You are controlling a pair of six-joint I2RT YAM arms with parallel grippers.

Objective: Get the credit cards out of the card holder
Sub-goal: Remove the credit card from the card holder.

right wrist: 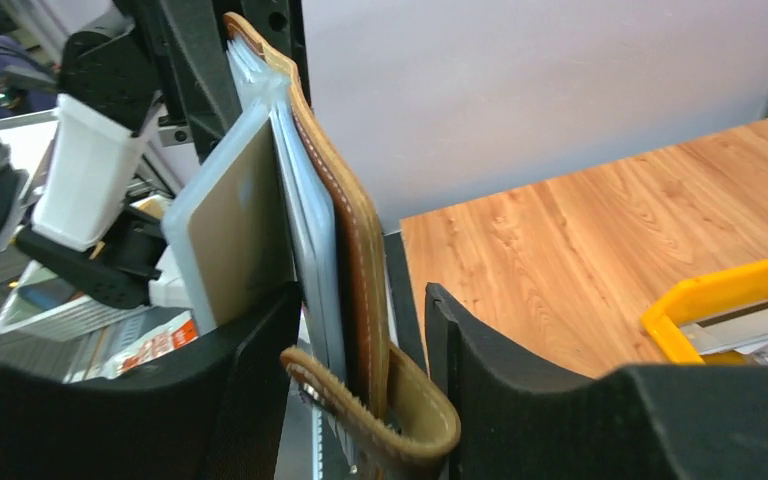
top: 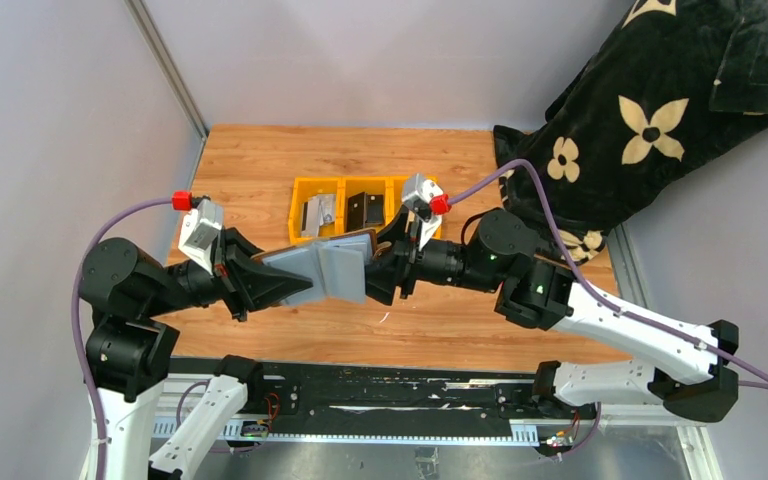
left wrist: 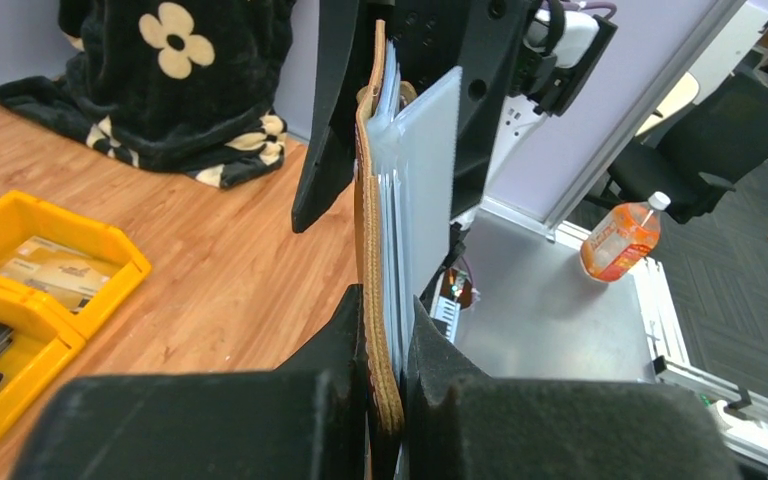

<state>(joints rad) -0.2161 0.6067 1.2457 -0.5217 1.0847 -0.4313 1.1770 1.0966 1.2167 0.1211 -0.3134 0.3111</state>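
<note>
Top external: the card holder [top: 325, 270] is held in the air between the two arms, above the near half of the table [top: 260, 165], opened out with its grey inside facing up. Its left end is pinched by the left gripper [top: 280, 280], claws pressed together on the leather. The right gripper [top: 375, 272] is set around the opposite end with its claws spread. In the right wrist view a gap is seen between the brown leather and one finger [right wrist: 520, 380], so nothing is clamped there. A tan card [right wrist: 232, 232] is seen in a clear sleeve, just beside the other finger.

Handling, as judged: the holder is light and its leather soft and floppy. The sleeves are thin and slick. The card is stiff and slippery, with little edge exposed. It is best taken flat by its free edge and drawn along the sleeve.

Surface: smooth wood-grain top. A black flowered cloth [top: 660, 110] is piled at the far right corner. Yellow bins [top: 305, 190] are set mid-table, with loose cards [top: 318, 213] laid inside. An orange bottle [left wrist: 620, 235] is seen on a grey surface beyond the table.
</note>
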